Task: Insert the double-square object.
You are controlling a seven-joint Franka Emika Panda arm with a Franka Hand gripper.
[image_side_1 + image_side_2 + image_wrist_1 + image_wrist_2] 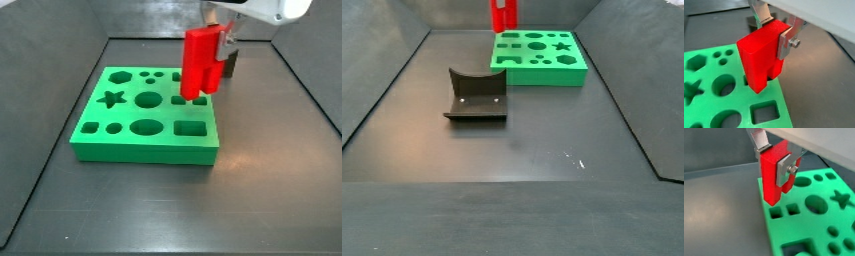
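The double-square object (756, 55) is a tall bright red block with two square prongs pointing down. My gripper (775, 31) is shut on its upper end, one silver finger (785, 44) on each side. It also shows in a wrist view (771, 175) and in both side views (201, 62) (502, 14). It hangs upright over the green board (703, 106), with the prong tips close above the board's top near one long edge. I cannot tell whether the tips touch the board. The board has star, round, square and hexagon holes (144, 147).
The dark fixture (476, 97) stands on the grey floor apart from the board (543, 76); part of it shows behind the gripper (233, 64). Sloped grey walls enclose the floor on all sides.
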